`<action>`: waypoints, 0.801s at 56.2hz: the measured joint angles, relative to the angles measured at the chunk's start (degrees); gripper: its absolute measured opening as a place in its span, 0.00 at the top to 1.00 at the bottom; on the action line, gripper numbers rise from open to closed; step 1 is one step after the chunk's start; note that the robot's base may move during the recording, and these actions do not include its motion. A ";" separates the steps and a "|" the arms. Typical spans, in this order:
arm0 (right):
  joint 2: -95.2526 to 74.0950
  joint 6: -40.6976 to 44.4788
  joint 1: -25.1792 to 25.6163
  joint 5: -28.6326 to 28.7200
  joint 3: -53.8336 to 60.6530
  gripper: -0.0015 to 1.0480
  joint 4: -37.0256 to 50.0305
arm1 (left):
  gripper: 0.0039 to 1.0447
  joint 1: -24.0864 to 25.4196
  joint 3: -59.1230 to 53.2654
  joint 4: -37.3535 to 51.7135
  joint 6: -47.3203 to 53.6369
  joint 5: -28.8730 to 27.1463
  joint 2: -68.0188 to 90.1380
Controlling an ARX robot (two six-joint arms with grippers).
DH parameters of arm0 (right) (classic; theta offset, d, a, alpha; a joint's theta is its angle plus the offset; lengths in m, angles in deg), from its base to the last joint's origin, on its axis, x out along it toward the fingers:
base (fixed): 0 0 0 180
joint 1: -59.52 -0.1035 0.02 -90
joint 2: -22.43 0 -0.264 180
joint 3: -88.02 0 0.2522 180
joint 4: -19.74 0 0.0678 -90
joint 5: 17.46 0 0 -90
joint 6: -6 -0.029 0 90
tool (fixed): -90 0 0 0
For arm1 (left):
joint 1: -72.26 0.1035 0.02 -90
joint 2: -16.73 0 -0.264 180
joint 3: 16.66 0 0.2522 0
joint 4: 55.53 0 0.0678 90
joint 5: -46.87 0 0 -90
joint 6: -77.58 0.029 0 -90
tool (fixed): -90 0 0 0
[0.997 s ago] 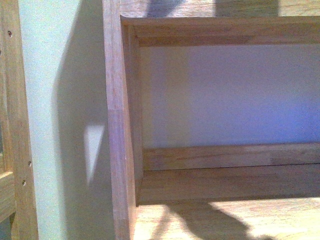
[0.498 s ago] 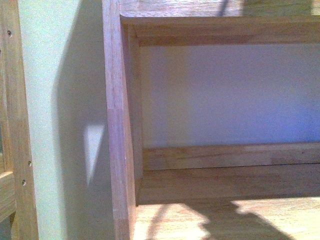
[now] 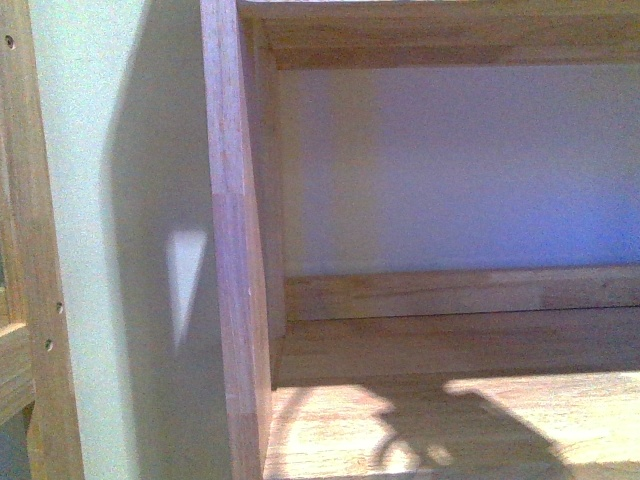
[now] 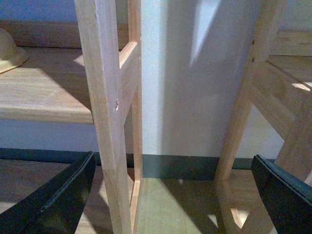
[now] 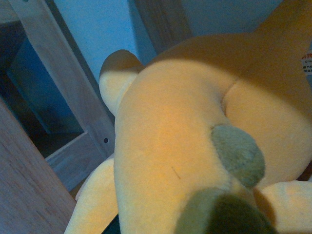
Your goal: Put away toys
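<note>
- Against the front view of half a second ago, the wooden shelf unit (image 3: 235, 250) sits higher in frame: its top rail has slid almost out at the upper edge, the back rail is higher, and more of the sunlit shelf board (image 3: 450, 420) shows. The shadow on that board has changed shape and now includes a rounded outline.
- The shelf compartment is open at the front, bounded by the upright post on its left and a pale back panel (image 3: 460, 170). Left of the post is a strip of pale wall (image 3: 130, 250), then a second wooden frame (image 3: 25, 260) at the edge.
- In the left wrist view the left gripper (image 4: 170, 195) has its jaws wide apart with nothing between them; they straddle a shelf post and the gap of wall beside it. A pale rounded object (image 4: 9, 48) lies on a shelf at the picture's edge.
- The orange-yellow plush animal (image 5: 185, 141) fills the right wrist view, pressed close to the camera, with a shelf post behind it. The right jaws are hidden, so I cannot tell their state.
- Light is strong, casting hard shadows.
</note>
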 joint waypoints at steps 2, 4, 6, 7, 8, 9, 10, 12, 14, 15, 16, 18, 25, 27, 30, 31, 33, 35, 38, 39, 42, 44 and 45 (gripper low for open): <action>-0.09 -0.20 -0.07 0.13 0.00 0.83 0.22 | 0.05 0.00 0.00 0.00 0.00 0.00 0.00; -0.13 -0.44 -0.07 0.22 0.00 0.83 0.39 | 0.05 0.00 0.00 0.00 0.00 0.00 0.00; -0.17 -0.72 -0.07 0.44 0.00 0.83 0.63 | 0.05 0.00 0.00 0.00 0.00 0.00 0.00; -0.17 -0.83 -0.04 0.48 0.00 0.83 0.70 | 0.05 0.00 0.00 0.00 0.00 0.00 0.00; -0.20 -0.96 -0.04 0.61 0.00 0.83 0.76 | 0.05 0.00 0.00 0.00 0.00 0.00 0.00; -0.20 -1.07 -0.02 0.66 0.00 0.83 0.79 | 0.05 0.00 0.00 0.00 0.00 0.00 0.00; -0.22 -1.18 0.04 0.70 0.00 0.83 0.81 | 0.05 0.00 0.00 0.00 0.00 0.00 0.00; -0.24 -1.42 0.24 0.85 0.02 0.83 0.92 | 0.05 0.00 0.00 0.00 0.00 0.00 0.00; -0.26 -1.62 0.39 1.09 0.02 0.83 1.05 | 0.05 0.00 0.00 0.00 0.00 0.00 0.00; -0.26 -1.66 0.46 1.18 0.02 0.83 1.07 | 0.05 0.00 0.00 0.00 0.00 0.00 0.00; -0.26 -1.66 0.52 1.22 0.02 0.83 1.07 | 0.05 0.00 0.00 0.00 0.00 0.00 0.00; -0.28 -1.70 0.76 1.31 0.02 0.83 1.07 | 0.05 0.00 0.00 0.00 0.00 0.00 0.00; -0.28 -2.25 1.46 2.14 0.02 0.83 1.22 | 0.05 0.00 0.00 0.00 0.00 0.00 0.00; -0.28 -2.36 1.68 2.34 0.02 0.79 1.25 | 0.05 0.00 0.00 0.00 0.00 0.00 0.00; -0.26 -2.56 2.05 2.84 0.09 0.68 1.53 | 0.05 0.00 0.00 0.00 0.00 0.00 0.00; -0.26 -2.56 2.16 2.99 0.15 0.64 1.55 | 0.05 0.00 0.00 0.00 0.00 0.00 0.00; -0.17 -2.73 2.34 3.39 0.50 0.57 1.86 | 0.05 0.00 0.00 0.00 0.00 0.00 0.00; -0.02 -2.78 2.47 3.58 0.83 0.52 2.14 | 0.05 0.00 0.00 0.00 0.00 0.00 0.00; 0.15 -2.80 2.58 3.67 1.25 0.45 2.54 | 0.05 0.00 0.00 0.00 0.00 0.00 0.00; 0.42 -2.78 2.67 3.72 1.66 0.40 2.82 | 0.05 0.00 0.00 0.00 0.00 0.00 0.00; 0.85 -2.67 2.73 3.82 2.23 0.34 3.21 | 0.05 0.00 0.00 0.00 0.00 0.00 0.00; 1.27 -2.58 2.78 3.80 2.71 0.29 3.45 | 0.05 0.00 0.00 0.00 0.00 0.00 0.00; 1.40 -2.56 2.82 3.80 2.86 0.28 3.54 | 0.05 0.00 0.00 0.00 0.00 0.00 0.00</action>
